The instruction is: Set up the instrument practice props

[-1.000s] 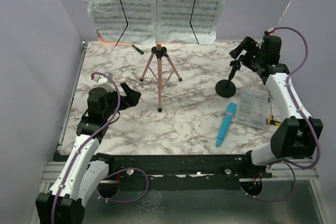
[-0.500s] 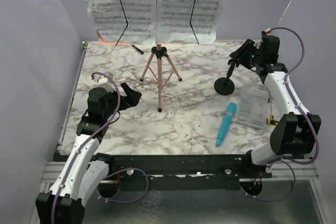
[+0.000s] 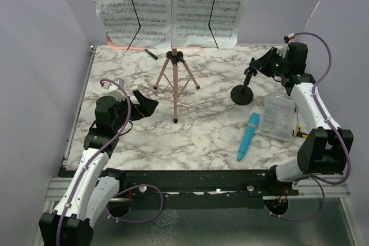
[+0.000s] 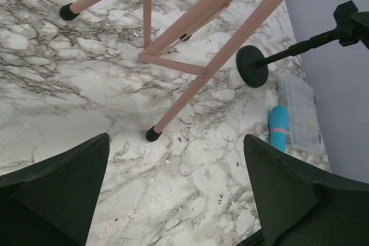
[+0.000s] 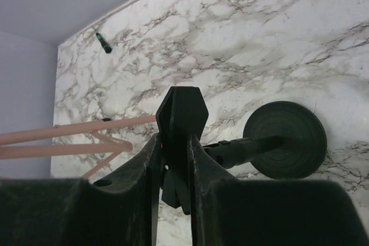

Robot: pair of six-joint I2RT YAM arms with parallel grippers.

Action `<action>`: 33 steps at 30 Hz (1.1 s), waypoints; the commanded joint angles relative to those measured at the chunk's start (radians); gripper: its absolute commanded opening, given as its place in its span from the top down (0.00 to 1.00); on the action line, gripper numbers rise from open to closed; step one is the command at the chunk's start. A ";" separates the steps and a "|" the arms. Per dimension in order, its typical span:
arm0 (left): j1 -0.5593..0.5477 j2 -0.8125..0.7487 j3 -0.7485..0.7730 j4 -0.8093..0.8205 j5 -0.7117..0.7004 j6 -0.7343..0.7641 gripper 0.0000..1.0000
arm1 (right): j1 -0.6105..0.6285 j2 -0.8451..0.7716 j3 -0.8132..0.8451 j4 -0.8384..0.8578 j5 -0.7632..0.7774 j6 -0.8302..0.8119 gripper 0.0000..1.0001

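Two grippers are showing: the right gripper (image 5: 176, 159) is clamping the top clip of the small black mic stand (image 3: 242, 94), right of the pink music stand (image 3: 174, 79). The left gripper (image 3: 147, 105) is hovering, fingers spread apart, left of its tripod legs, and the blue microphone (image 3: 249, 136) is lying front right.

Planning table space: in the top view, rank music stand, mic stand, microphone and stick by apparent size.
1. Music stand
2. Mic stand and microphone: too alike to rank
3. Stick
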 commanded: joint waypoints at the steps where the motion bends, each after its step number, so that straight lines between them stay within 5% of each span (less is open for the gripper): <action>1: -0.004 0.004 0.035 0.068 0.102 -0.059 0.01 | 0.000 -0.055 -0.047 -0.024 -0.130 0.031 0.86; 14: -0.155 0.027 0.149 0.084 0.113 -0.001 0.01 | 0.034 -0.269 -0.234 -0.008 -0.261 0.195 0.88; 24: -0.474 0.164 0.243 0.071 -0.065 0.080 0.01 | 0.259 -0.382 -0.340 -0.002 -0.147 0.307 0.88; 33: -0.609 0.175 0.240 0.063 -0.224 0.111 0.01 | 0.382 -0.393 -0.408 0.037 -0.045 0.363 0.82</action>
